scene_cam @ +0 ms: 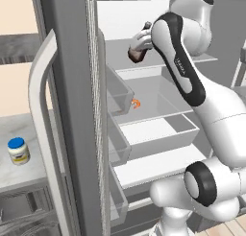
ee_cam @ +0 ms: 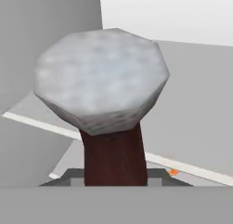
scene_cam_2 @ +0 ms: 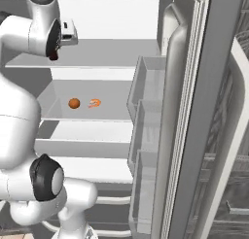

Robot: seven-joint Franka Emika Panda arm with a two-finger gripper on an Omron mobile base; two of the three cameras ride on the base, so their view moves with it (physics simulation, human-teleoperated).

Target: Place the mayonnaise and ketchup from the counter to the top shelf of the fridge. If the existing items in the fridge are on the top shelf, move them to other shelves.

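Ketchup bottle (ee_cam: 113,164) base cut off by frame; tool (scene_cam: 139,50) mostly hidden behind arm, probably gripping it.

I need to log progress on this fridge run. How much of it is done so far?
Nothing sits on the top shelf yet. In hand: the gripper is shut on the ketchup bottle, held inside the open fridge at top-shelf height. Left: setting it down, then fetching the mayonnaise jar from the counter. The orange ball and shrimp lie on a lower shelf, so need no move.

Flat, even rendered light throughout, faint soft shadows, no glare, with slightly blurry low-resolution textures
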